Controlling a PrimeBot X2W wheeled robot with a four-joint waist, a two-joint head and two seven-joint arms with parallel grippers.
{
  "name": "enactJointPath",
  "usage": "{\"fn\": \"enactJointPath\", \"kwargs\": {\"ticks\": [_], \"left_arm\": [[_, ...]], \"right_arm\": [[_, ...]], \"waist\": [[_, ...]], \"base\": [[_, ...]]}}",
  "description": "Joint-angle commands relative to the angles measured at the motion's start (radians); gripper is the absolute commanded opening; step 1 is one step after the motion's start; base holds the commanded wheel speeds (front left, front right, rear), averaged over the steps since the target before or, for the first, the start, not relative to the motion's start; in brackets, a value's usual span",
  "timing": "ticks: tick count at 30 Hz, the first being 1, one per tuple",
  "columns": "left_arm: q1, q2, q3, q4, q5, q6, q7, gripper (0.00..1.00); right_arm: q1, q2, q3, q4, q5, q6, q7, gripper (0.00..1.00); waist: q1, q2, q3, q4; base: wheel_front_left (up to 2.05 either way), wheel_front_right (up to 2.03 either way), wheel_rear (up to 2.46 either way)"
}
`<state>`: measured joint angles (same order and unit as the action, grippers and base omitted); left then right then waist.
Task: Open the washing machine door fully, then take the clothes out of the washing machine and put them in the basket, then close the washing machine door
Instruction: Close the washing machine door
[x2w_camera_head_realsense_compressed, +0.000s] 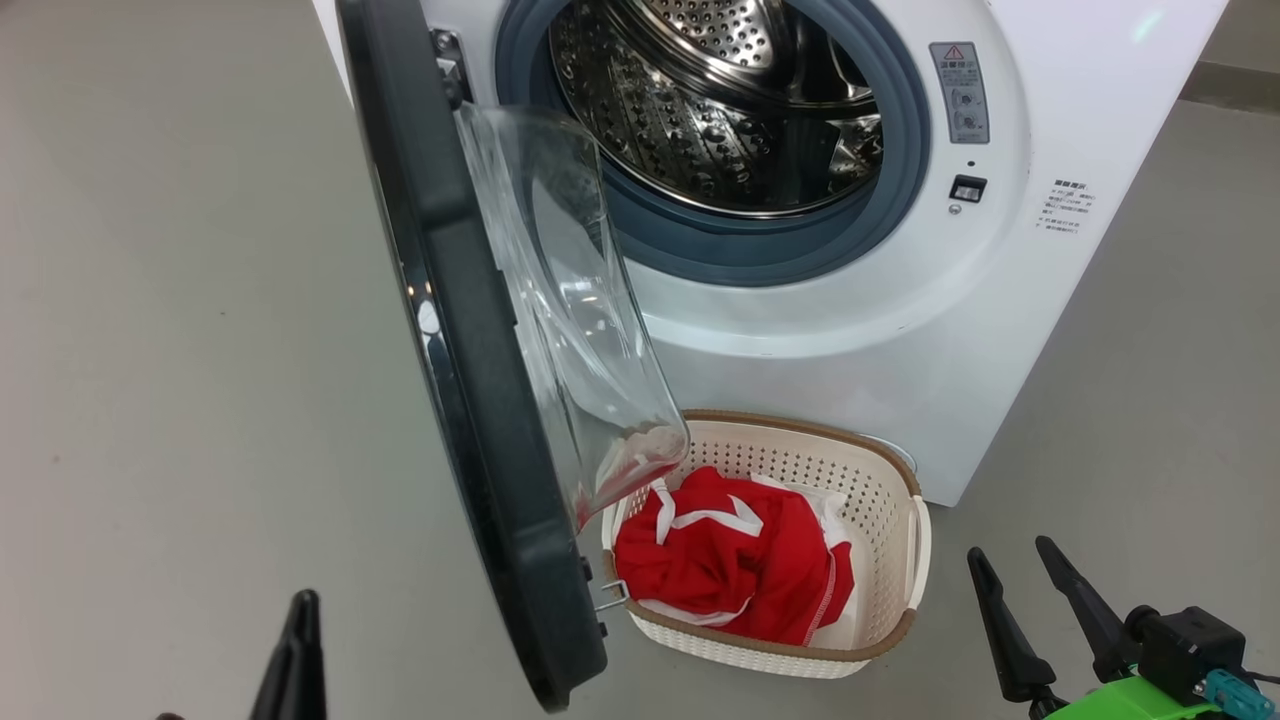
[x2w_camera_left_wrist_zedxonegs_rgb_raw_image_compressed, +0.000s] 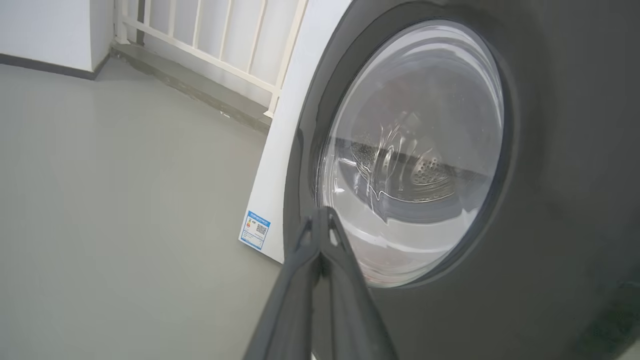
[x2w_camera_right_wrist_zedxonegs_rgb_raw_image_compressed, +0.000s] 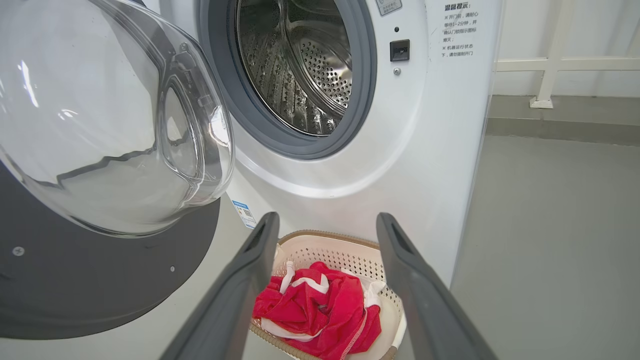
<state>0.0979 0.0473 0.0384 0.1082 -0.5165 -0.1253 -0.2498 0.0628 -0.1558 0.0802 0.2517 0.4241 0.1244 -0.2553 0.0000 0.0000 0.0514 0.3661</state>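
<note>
The white washing machine (x2w_camera_head_realsense_compressed: 850, 330) stands with its steel drum (x2w_camera_head_realsense_compressed: 720, 100) bare of fabric. Its black-framed door (x2w_camera_head_realsense_compressed: 470, 400) hangs open, glass bowl (x2w_camera_head_realsense_compressed: 580, 320) toward the machine. Red clothes (x2w_camera_head_realsense_compressed: 735, 570) lie in the cream basket (x2w_camera_head_realsense_compressed: 880, 500) on the floor before the machine. My left gripper (x2w_camera_head_realsense_compressed: 298, 650) is shut with nothing in it, left of the door's outer face (x2w_camera_left_wrist_zedxonegs_rgb_raw_image_compressed: 550, 175); its tips (x2w_camera_left_wrist_zedxonegs_rgb_raw_image_compressed: 322, 220) point at the window. My right gripper (x2w_camera_head_realsense_compressed: 1010, 565) is open, right of the basket; in its wrist view the clothes (x2w_camera_right_wrist_zedxonegs_rgb_raw_image_compressed: 320, 310) lie between the fingers (x2w_camera_right_wrist_zedxonegs_rgb_raw_image_compressed: 240, 280).
Grey floor spreads to the left and right of the machine. A white railing (x2w_camera_left_wrist_zedxonegs_rgb_raw_image_compressed: 210, 45) on a low kerb runs behind it. The open door's lower edge overhangs the basket's left rim.
</note>
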Motion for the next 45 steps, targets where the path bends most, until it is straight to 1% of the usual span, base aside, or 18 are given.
{"fn": "enactJointPath", "kwargs": {"ticks": [1, 2, 3, 6, 10, 14, 17, 19, 21, 23, 26, 30, 37, 41, 45], "left_arm": [[-0.049, 0.018, 0.007, -0.036, -0.044, -0.005, -0.012, 0.00], [-0.051, 0.032, -0.016, -0.038, -0.086, -0.005, -0.012, 0.00], [-0.051, 0.032, -0.016, -0.038, -0.086, -0.005, -0.012, 0.00], [-0.064, 0.081, -0.068, -0.051, -0.211, -0.005, -0.012, 0.00], [-0.084, 0.133, -0.110, -0.078, -0.468, -0.005, -0.012, 0.00], [-0.094, 0.220, -0.179, -0.117, -0.737, -0.005, 0.000, 0.00], [-0.098, 0.280, -0.210, -0.157, -0.905, -0.005, 0.049, 0.00], [-0.098, 0.315, -0.222, -0.179, -0.992, -0.005, 0.106, 0.00], [-0.097, 0.332, -0.226, -0.201, -1.077, -0.005, 0.178, 0.00], [-0.096, 0.344, -0.218, -0.224, -1.137, -0.005, 0.252, 0.00], [-0.095, 0.340, -0.183, -0.247, -1.189, -0.005, 0.337, 0.00], [-0.088, 0.315, -0.138, -0.264, -1.216, -0.005, 0.447, 0.00], [-0.090, 0.249, -0.076, -0.263, -1.196, -0.005, 0.581, 0.00], [-0.105, 0.211, -0.053, -0.263, -1.170, -0.005, 0.634, 0.00], [-0.124, 0.183, -0.052, -0.252, -1.128, -0.005, 0.667, 0.00]], "right_arm": [[-0.009, -0.012, 0.022, -0.025, -0.005, 0.006, -0.006, 1.00], [-0.008, -0.011, 0.023, -0.025, -0.005, 0.006, -0.006, 1.00], [-0.008, -0.011, 0.023, -0.025, -0.005, 0.006, -0.006, 1.00], [-0.009, -0.008, 0.026, -0.024, -0.006, 0.006, -0.006, 1.00], [-0.012, -0.005, 0.029, -0.023, -0.005, 0.006, -0.006, 1.00], [-0.014, -0.003, 0.030, -0.023, -0.005, 0.006, -0.006, 1.00], [-0.015, -0.003, 0.030, -0.024, -0.004, 0.006, -0.006, 1.00], [-0.015, -0.004, 0.030, -0.024, -0.004, 0.006, -0.006, 1.00], [-0.015, -0.004, 0.029, -0.023, -0.004, 0.006, -0.006, 1.00], [-0.014, -0.005, 0.029, -0.023, -0.004, 0.006, -0.006, 1.00], [-0.014, -0.006, 0.029, -0.024, -0.004, 0.006, -0.006, 1.00], [-0.016, -0.006, 0.027, -0.026, -0.006, 0.006, -0.006, 1.00], [-0.022, -0.006, 0.028, -0.026, -0.006, 0.006, -0.006, 1.00], [-0.026, -0.008, 0.026, -0.027, -0.005, 0.006, -0.006, 1.00], [-0.032, -0.007, 0.024, -0.027, -0.004, 0.006, -0.006, 1.00]], "waist": [[0.0000, 0.0000, 0.000, -0.001], [0.0000, 0.0000, 0.000, -0.002], [0.0000, 0.0000, 0.000, -0.002], [0.0000, 0.0000, 0.001, -0.006], [0.0000, 0.0000, 0.004, -0.011], [0.0000, 0.0000, 0.009, -0.019], [0.0000, 0.0000, 0.013, -0.023], [0.0000, 0.0000, 0.015, -0.026], [0.0000, 0.0000, 0.016, -0.027], [0.0000, 0.0000, 0.017, -0.028], [0.0000, 0.0000, 0.020, -0.031], [0.0000, 0.0000, 0.022, -0.035], [0.0000, 0.0000, 0.031, -0.043], [0.0000, 0.0000, 0.036, -0.050], [0.0000, 0.0000, 0.040, -0.060]], "base": [[0.00, 0.00, 0.00], [0.00, 0.00, 0.00], [0.00, 0.00, 0.00], [0.00, 0.00, 0.00], [0.00, 0.00, 0.00], [0.00, 0.00, 0.00], [0.00, 0.00, 0.00], [0.00, 0.00, 0.00], [0.00, 0.00, 0.00], [0.00, 0.00, 0.00], [0.00, 0.00, 0.00], [0.00, 0.00, 0.00], [0.00, 0.00, 0.00], [0.00, 0.00, 0.00], [0.00, 0.00, 0.00]]}}
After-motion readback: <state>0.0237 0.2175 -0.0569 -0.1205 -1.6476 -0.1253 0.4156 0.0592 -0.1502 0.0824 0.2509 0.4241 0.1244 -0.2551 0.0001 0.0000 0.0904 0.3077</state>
